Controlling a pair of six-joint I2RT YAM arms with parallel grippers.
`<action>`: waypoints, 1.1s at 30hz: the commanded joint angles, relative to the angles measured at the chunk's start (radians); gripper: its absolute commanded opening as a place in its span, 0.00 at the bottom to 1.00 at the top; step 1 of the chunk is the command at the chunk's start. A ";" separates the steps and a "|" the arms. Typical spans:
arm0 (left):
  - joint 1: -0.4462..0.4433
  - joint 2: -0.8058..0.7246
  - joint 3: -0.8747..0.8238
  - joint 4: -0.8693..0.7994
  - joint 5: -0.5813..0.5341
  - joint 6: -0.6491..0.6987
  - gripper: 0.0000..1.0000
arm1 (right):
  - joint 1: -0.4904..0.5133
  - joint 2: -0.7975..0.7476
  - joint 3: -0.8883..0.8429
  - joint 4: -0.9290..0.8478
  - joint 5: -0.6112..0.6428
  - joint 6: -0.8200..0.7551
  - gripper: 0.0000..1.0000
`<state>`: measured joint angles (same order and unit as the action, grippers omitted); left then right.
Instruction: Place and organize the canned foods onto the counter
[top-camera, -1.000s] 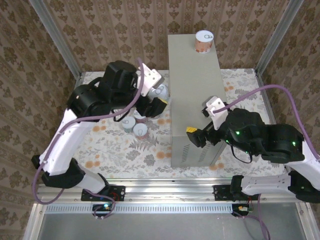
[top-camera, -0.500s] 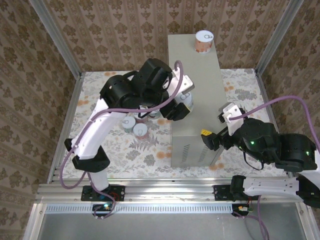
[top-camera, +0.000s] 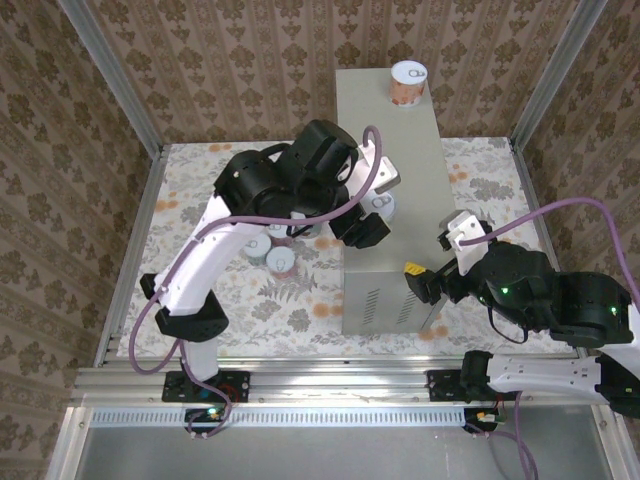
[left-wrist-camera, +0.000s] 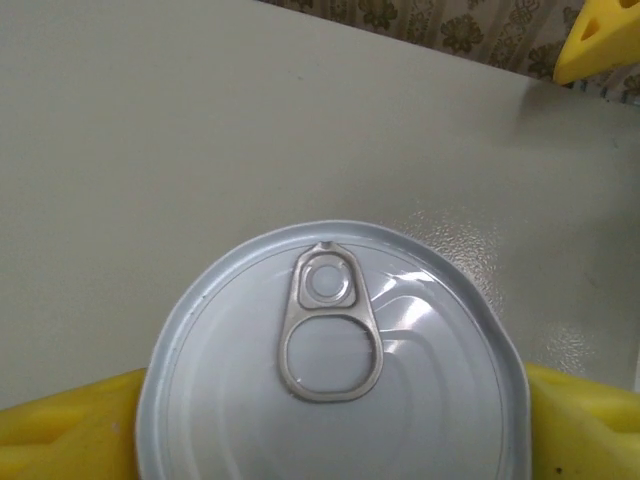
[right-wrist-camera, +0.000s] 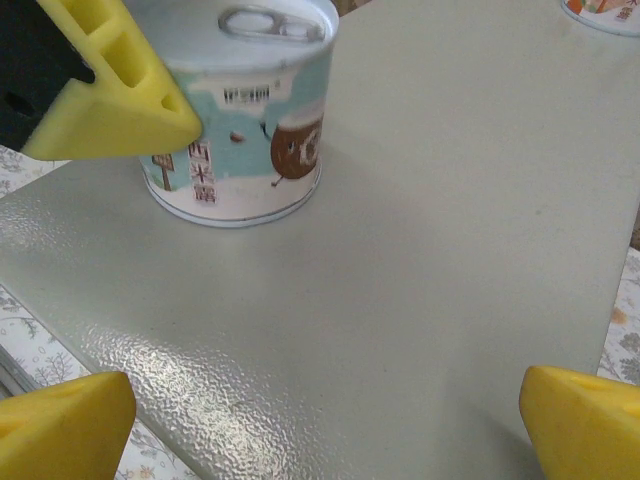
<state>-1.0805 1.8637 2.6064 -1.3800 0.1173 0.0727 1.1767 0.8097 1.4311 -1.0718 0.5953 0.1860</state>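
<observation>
Top: the counter (top-camera: 395, 140) is a grey box. I see the teal tin (top-camera: 384, 206) standing toward its left edge, with bare top between it and the pinkish tin (top-camera: 408, 82) at the far end. A second ago the left gripper (top-camera: 374, 212) was over the floral floor (top-camera: 200, 290).

Left wrist: yellow fingers (left-wrist-camera: 60, 430) flank the round pull-tab lid (left-wrist-camera: 330, 370). Clamped or loose, I cannot tell.

Right wrist: the right gripper (right-wrist-camera: 320, 425) is spread wide and empty, at the counter's near edge.

We can read nothing for certain. On the teal-labelled tin (right-wrist-camera: 240, 110) standing on the counter (right-wrist-camera: 450, 260), reddish-brown characters run down the label left of a brown cartoon figure, a line of small dark print above them, all too blurred.
</observation>
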 joint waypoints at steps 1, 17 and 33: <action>-0.007 -0.003 0.030 0.025 0.008 0.020 0.85 | 0.006 0.000 -0.004 0.029 0.010 -0.002 1.00; 0.008 -0.206 -0.348 0.274 0.008 -0.010 1.00 | 0.007 0.011 -0.003 0.059 -0.007 -0.019 1.00; 0.098 -0.388 -0.706 0.627 0.043 -0.098 0.76 | 0.006 -0.013 -0.035 0.062 0.002 0.007 1.00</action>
<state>-1.0069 1.5135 1.9152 -0.8505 0.1440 0.0040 1.1767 0.8139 1.4117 -1.0340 0.5915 0.1802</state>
